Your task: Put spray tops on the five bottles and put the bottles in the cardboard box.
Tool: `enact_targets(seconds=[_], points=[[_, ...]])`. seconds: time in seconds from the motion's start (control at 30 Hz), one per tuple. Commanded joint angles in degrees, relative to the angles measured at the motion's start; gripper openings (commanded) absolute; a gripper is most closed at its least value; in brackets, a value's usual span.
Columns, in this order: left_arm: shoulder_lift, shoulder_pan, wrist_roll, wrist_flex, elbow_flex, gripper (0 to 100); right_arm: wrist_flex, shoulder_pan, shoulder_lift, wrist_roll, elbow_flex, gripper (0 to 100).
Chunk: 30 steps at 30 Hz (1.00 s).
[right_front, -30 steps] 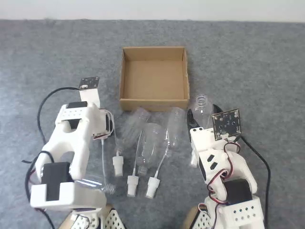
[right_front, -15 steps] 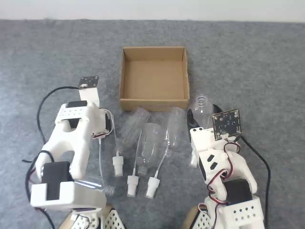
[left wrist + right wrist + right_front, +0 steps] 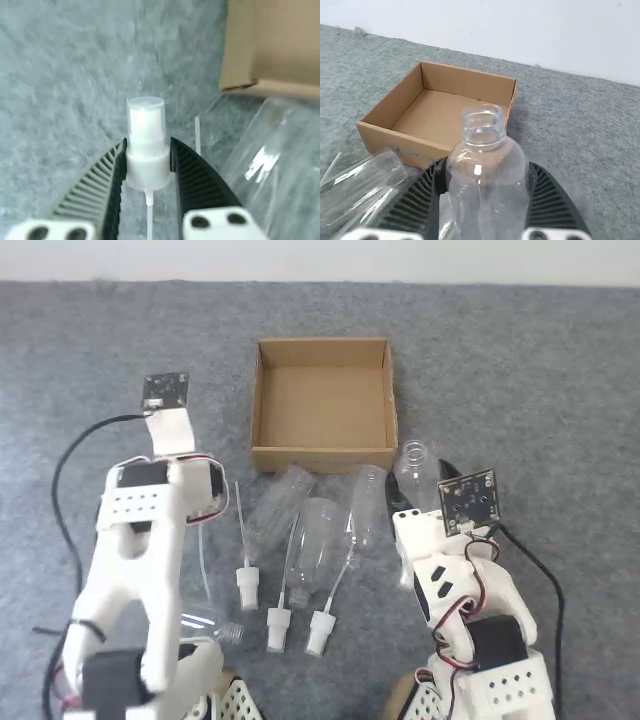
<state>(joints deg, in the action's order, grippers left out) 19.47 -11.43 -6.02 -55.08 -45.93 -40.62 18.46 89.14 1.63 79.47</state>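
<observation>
Left gripper [image 3: 146,150] is clamped on a spray top [image 3: 146,131]. The jaws press its collar from both sides, the nozzle head stands clear beyond the fingertips, and the dip tube trails back toward the wrist. Judgement: it is gripped by the collar so the tube end is free to be threaded into a neck. Right gripper [image 3: 485,172] is closed round an upright bottle [image 3: 485,165] at the shoulder, open neck up, just in front of the cardboard box [image 3: 385,131]. Judgement: it is held vertical as the receiving part. None of the bottles is in the box and none wears a top. On the carpet [image 3: 540,370] between the arms are three lying bottles [image 3: 315,540] bunched near the box front, and three loose spray tops [image 3: 277,625] with tubes pointing toward them. A fifth bottle [image 3: 205,625] lies near the base of the left arm [image 3: 140,540], partly covered by it. Hard to make out: the held top's tube runs off the left wrist view's edge, tip unseen. The held bottle's base is cut off in the right wrist view, so I cannot tell whether it rests on the carpet or is lifted. Five spray tops counted, one partly hidden under the right gripper.
</observation>
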Motion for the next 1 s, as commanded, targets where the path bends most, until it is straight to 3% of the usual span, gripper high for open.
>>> enact_targets(seconds=[0.0,0.2,0.67,0.97], points=[[8.8,-0.3,0.4,1.4,0.5,1,1.5,0.7,1.3,-0.2,0.1,9.7],[16.8,-0.3,-2.4,1.4,0.5,1,1.5,1.4,1.3,-0.4,0.2,9.7],[34.4,-0.1,-7.6,1.8,0.5,1,1.5,10.4,1.3,-0.4,1.7,9.7],[46.7,0.1,-12.4,1.8,0.4,1,1.9,11.3,1.3,-0.4,1.8,9.9]])
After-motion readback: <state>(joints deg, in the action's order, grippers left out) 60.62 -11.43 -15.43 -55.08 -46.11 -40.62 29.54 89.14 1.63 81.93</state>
